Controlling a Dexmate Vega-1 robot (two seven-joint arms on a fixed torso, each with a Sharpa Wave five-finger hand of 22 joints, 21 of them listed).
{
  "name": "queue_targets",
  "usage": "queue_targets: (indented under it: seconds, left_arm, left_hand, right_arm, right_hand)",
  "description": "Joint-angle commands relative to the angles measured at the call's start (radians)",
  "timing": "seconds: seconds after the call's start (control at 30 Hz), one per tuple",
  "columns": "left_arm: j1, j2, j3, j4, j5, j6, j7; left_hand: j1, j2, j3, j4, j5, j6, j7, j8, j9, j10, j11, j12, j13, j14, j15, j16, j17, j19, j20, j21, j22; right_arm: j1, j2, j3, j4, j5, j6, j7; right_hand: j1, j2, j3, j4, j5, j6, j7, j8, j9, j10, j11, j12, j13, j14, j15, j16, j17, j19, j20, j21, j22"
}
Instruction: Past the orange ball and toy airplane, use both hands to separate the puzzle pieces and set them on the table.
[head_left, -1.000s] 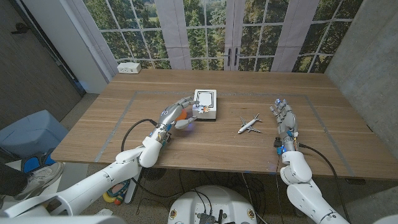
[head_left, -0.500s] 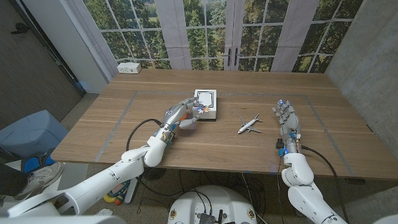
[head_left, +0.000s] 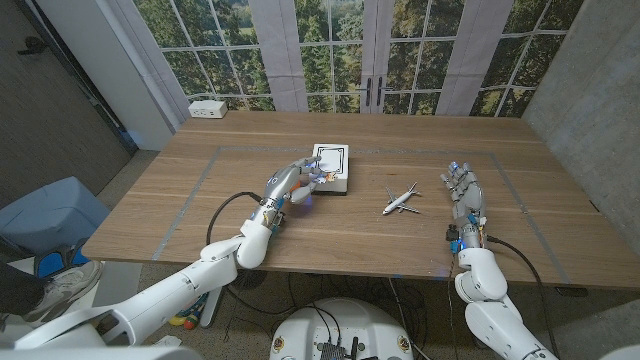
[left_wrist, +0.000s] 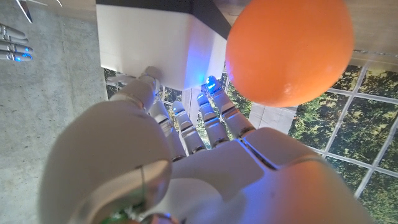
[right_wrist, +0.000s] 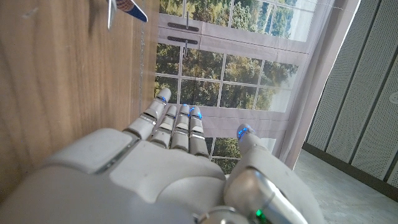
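Note:
The puzzle, a white square block with a dark-lined top, lies at the table's middle far side. My left hand reaches over the orange ball, fingers apart, with its fingertips at the puzzle's near white side; whether they touch it I cannot tell. The orange ball sits beside those fingers, not held. The white toy airplane lies to the right of the puzzle. My right hand is held above the table right of the airplane, fingers spread upward and holding nothing, as the right wrist view also shows.
A white power box sits at the table's far left corner. Grey tape lines mark a rectangle on the wooden top. A blue bin stands on the floor to the left.
My left hand has barely moved over the orange ball at the puzzle's near side, but its fingers have closed somewhat. The right hand has shifted slightly to the right.

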Motion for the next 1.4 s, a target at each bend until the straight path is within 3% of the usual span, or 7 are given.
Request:
queue_targets:
  seconds: [0.03, 0.6, 0.77, 0.8, 0.9, 1.23, 1.4]
  left_arm:
    - [0.006, -0.034, -0.015, 0.029, -0.038, -0.059, 0.064]
    - [0.031, -0.072, -0.057, 0.033, -0.096, -0.111, 0.100]
    - [0.031, -0.080, -0.068, 0.028, -0.107, -0.125, 0.098]
    - [0.031, -0.081, -0.070, 0.027, -0.109, -0.128, 0.097]
    - [0.031, -0.085, -0.078, 0.021, -0.119, -0.135, 0.090]
    - [0.045, -0.094, -0.109, -0.013, -0.156, -0.146, 0.058]
    - [0.057, -0.093, -0.126, -0.046, -0.172, -0.131, 0.031]
  left_hand:
    - [0.029, -0.006, -0.019, -0.002, -0.003, 0.077, 0.049, -0.007, 0.008, 0.028, -0.002, 0.006, 0.004, 0.030, -0.146, 0.006, 0.000, 0.019, -0.008, 0.013, 0.003]
    - [0.067, 0.002, -0.042, 0.001, -0.002, 0.103, 0.069, -0.022, 0.011, 0.071, -0.005, 0.008, 0.006, 0.059, -0.170, 0.011, 0.004, 0.032, -0.032, 0.027, 0.006]
    - [0.074, 0.005, -0.045, 0.002, -0.002, 0.107, 0.071, -0.025, 0.011, 0.080, -0.004, 0.009, 0.006, 0.062, -0.175, 0.012, 0.005, 0.032, -0.036, 0.030, 0.006]
    - [0.076, 0.005, -0.046, 0.002, -0.002, 0.109, 0.071, -0.025, 0.011, 0.083, -0.004, 0.009, 0.006, 0.063, -0.175, 0.012, 0.006, 0.031, -0.037, 0.030, 0.006]
    - [0.079, 0.007, -0.049, 0.003, -0.002, 0.111, 0.071, -0.027, 0.011, 0.088, -0.003, 0.010, 0.007, 0.066, -0.177, 0.013, 0.007, 0.031, -0.038, 0.031, 0.007]
    - [0.088, 0.008, -0.059, 0.004, -0.002, 0.123, 0.071, -0.030, 0.012, 0.109, -0.001, 0.013, 0.008, 0.076, -0.179, 0.016, 0.009, 0.030, -0.040, 0.035, 0.007]
    - [0.093, 0.005, -0.066, 0.004, -0.002, 0.129, 0.069, -0.033, 0.012, 0.122, 0.000, 0.015, 0.008, 0.079, -0.180, 0.016, 0.009, 0.029, -0.040, 0.036, 0.008]
  right_arm:
    - [-0.005, -0.001, 0.005, -0.003, -0.009, 0.000, -0.006]
    - [0.008, 0.003, -0.001, 0.000, -0.050, -0.009, -0.032]
    - [0.008, 0.001, -0.001, -0.016, -0.107, -0.028, -0.075]
    - [0.007, 0.000, 0.000, -0.023, -0.128, -0.035, -0.093]
    - [0.003, -0.003, 0.003, -0.046, -0.191, -0.061, -0.144]
    - [-0.006, -0.008, 0.007, -0.109, -0.361, -0.139, -0.272]
    - [-0.029, -0.011, 0.010, -0.170, -0.478, -0.209, -0.359]
  right_hand:
    - [-0.006, -0.005, 0.003, -0.009, -0.003, 0.009, -0.001, -0.002, 0.002, 0.008, 0.005, -0.002, 0.006, 0.007, 0.000, 0.006, -0.001, 0.008, -0.002, -0.006, 0.002]
    - [-0.005, -0.004, 0.000, -0.019, -0.002, 0.019, -0.003, -0.002, 0.002, 0.018, 0.004, -0.003, 0.006, 0.011, -0.002, 0.004, -0.005, 0.013, -0.003, -0.012, 0.002]
    - [0.074, -0.003, 0.033, -0.099, 0.007, 0.036, -0.014, -0.001, 0.001, 0.037, -0.013, -0.006, 0.005, 0.040, -0.011, 0.000, -0.028, 0.033, -0.010, -0.022, 0.003]
    - [0.110, 0.001, 0.049, -0.130, 0.013, 0.045, -0.016, 0.001, 0.001, 0.044, -0.005, -0.007, 0.005, 0.049, -0.004, 0.000, -0.033, 0.043, -0.004, -0.024, 0.004]
    - [0.148, 0.002, 0.060, -0.155, 0.018, 0.050, -0.020, 0.000, 0.002, 0.057, -0.015, -0.007, 0.005, 0.071, -0.004, 0.007, -0.036, 0.056, -0.002, -0.026, 0.005]
    - [0.216, -0.004, 0.077, -0.176, 0.026, 0.070, -0.037, 0.005, 0.004, 0.078, -0.017, -0.004, 0.008, 0.093, -0.006, 0.014, -0.037, 0.073, 0.002, -0.029, 0.008]
    - [0.267, -0.014, 0.082, -0.174, 0.029, 0.096, -0.041, 0.013, 0.005, 0.101, -0.029, 0.003, 0.016, 0.151, -0.014, 0.044, -0.028, 0.085, 0.034, -0.028, 0.011]
